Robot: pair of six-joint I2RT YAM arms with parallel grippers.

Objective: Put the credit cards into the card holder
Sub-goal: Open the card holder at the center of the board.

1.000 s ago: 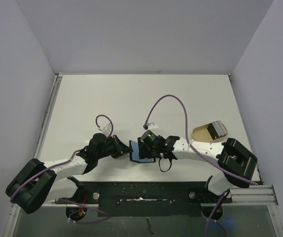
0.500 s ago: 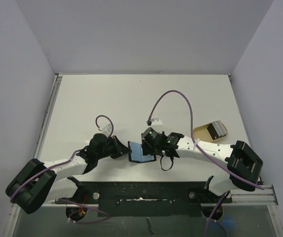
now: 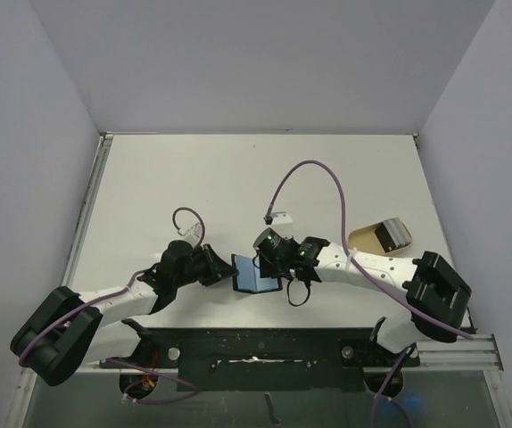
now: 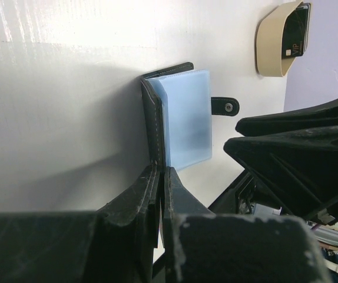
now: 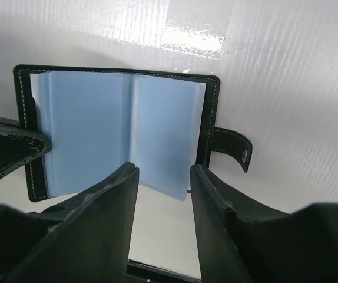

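Left hand is clamped on one cover of the small black fold-over card holder, which is open with pale blue sleeves showing, at the lower centre of the top view on the white counter. Right hand hangs over its pages, fingers apart. Thin flat credit cards sit in the tan shallow tray at centre right.

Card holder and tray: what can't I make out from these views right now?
1. Right wrist: the cloudy blue sleeves of the card holder hide whether a card is inside.
2. Left wrist: the credit cards in the tray are cut off by the top edge and the tray wall. The top external view shows them too small to count.
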